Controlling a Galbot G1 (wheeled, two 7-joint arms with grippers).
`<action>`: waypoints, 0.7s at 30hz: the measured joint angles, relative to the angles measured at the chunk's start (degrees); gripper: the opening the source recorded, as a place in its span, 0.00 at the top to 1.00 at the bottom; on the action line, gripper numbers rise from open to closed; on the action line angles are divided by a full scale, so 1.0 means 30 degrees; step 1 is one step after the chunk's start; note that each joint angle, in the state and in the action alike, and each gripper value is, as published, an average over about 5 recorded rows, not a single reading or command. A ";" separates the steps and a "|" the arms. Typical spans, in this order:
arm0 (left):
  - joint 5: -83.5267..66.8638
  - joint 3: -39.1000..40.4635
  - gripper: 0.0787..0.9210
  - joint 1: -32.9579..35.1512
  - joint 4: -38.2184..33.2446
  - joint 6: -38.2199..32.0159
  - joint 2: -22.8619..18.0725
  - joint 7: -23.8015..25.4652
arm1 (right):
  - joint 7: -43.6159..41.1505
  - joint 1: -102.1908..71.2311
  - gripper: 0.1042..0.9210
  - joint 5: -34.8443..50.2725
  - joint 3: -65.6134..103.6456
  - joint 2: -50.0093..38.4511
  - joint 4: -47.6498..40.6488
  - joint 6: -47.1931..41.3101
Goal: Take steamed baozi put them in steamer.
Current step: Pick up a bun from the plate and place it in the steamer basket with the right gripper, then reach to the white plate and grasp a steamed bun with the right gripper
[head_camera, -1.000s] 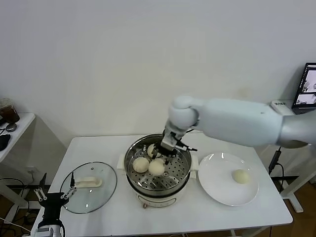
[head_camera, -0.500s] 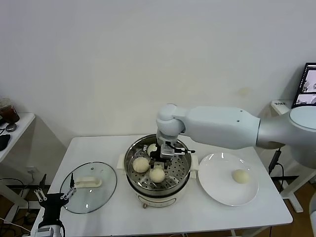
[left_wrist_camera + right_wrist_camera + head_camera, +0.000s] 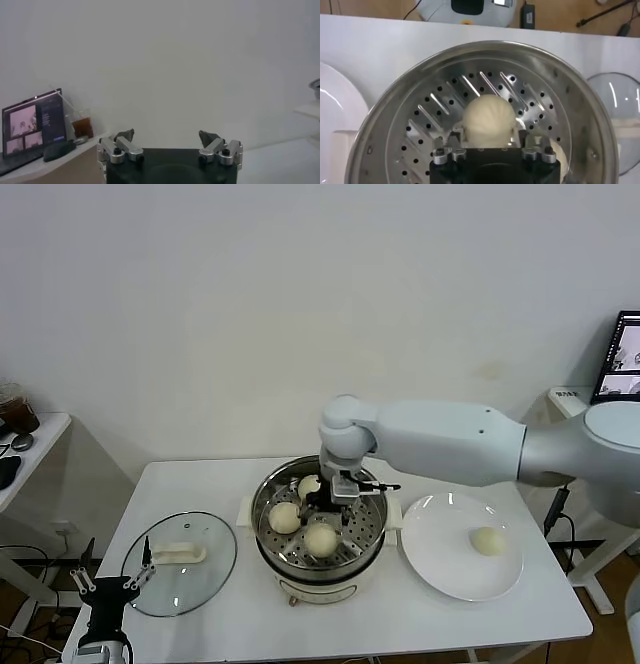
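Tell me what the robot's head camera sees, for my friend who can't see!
The right gripper hangs open inside the steamer over three baozi. One baozi waits on the white plate, right of the steamer.

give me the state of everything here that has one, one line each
round stainless-steel steamer: uncovered, three buns on its perforated tray
pale cream baozi under the right hand: resting on the tray, between the fingers
cream baozi on the flat white plate: not yet moved
round glass lid: off, lying on the table
right hand: open, inside the steamer
left hand: open, holding nothing
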 measured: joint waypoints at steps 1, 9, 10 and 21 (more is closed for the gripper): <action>0.0001 0.0000 0.12 -0.0014 -0.0007 0.0000 0.0012 0.0000 | -0.0027 0.0121 0.15 0.0105 0.0071 -0.0114 0.0028 -0.0017; 0.0001 0.0006 0.12 -0.0193 -0.0060 -0.0081 0.0207 0.0083 | -0.0473 0.1393 0.12 0.2291 0.0265 -0.2260 0.0492 -0.1691; -0.0003 0.0011 0.12 -0.0219 -0.0068 -0.0096 0.0238 0.0101 | -0.0529 0.1530 0.12 0.2607 0.0301 -0.2676 0.0569 -0.2188; 0.0048 0.0323 0.12 -0.0412 -0.0097 -0.0118 0.0482 0.0109 | -0.1226 0.0948 0.12 0.3617 0.1592 -0.8916 0.1788 -1.0119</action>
